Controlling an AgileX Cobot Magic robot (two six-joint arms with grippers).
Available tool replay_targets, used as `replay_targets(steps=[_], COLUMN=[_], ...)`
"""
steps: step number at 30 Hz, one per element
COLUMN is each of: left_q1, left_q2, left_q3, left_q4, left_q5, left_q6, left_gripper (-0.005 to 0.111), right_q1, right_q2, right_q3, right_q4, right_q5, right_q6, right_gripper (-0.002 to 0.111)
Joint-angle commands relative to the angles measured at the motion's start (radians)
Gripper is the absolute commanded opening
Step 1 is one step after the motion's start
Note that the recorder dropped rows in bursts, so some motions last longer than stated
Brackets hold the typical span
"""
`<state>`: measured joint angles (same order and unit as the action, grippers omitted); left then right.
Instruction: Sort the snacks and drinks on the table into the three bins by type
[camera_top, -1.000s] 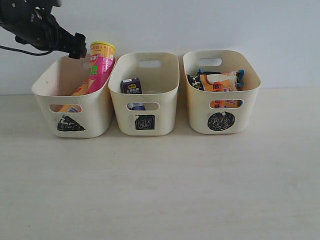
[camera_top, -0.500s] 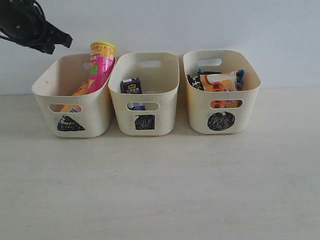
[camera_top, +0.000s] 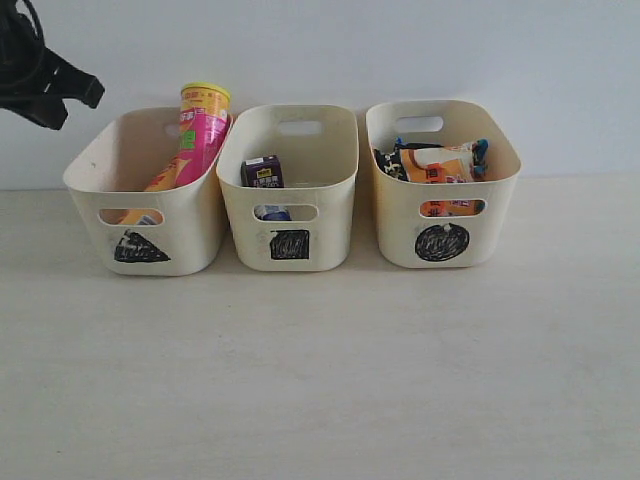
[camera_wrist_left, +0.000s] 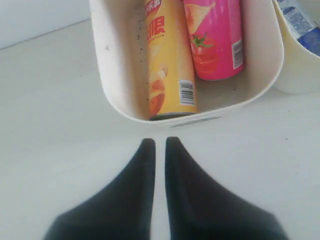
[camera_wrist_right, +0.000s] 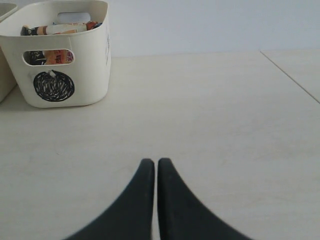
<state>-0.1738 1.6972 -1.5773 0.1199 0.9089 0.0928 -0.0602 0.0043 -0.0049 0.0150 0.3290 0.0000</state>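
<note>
Up at the exterior view's left edge, the left gripper (camera_top: 80, 92) hung outside the left bin (camera_top: 90, 175), which held the pink tube (camera_top: 203, 135). Left wrist view: jaws pressed together, empty, with the orange-yellow tube (camera_wrist_left: 167, 65) just beyond. Right wrist view: the right gripper (camera_wrist_right: 151, 165) was likewise closed and empty, well apart from the packet bin (camera_wrist_right: 90, 75).

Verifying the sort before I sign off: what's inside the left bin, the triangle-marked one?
The left bin holds two chip tubes side by side: the pink tube and the orange-yellow tube. The floor beneath them is covered.
</note>
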Motion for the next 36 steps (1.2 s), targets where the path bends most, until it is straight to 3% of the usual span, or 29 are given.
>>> replay_targets(steps=[1, 13, 18, 29, 36], left_q1=[0.001, 0.001, 0.001, 0.001, -0.011], left_q2=[-0.118, -0.406, -0.568, -0.801, -0.914], left_q3=[0.17, 0.574, 0.769, 0.929, 1.028], left_q4=[-0.045, -0.065, -0.145, -0.183, -0.158], left_q5=[-0.115, -0.368, -0.445, -0.444, -0.611], left_q6=[-0.014, -0.111, -0.106, -0.105, -0.093], left_gripper=[0.004, 0.004, 0.004, 0.004, 0.004], right_q1=[0.0, 0.0, 0.0, 0.0, 0.0], right_q2=[-0.004, -0.004, -0.004, -0.004, -0.004], right_q3=[0.005, 0.005, 0.005, 0.005, 0.005], right_q4=[-0.002, -0.002, -0.002, -0.002, -0.002], right_q5=[-0.008, -0.006, -0.006, -0.006, -0.006], right_q6=[0.0, 0.0, 0.0, 0.0, 0.0], right_gripper=[0.0, 0.0, 0.0, 0.0, 0.0])
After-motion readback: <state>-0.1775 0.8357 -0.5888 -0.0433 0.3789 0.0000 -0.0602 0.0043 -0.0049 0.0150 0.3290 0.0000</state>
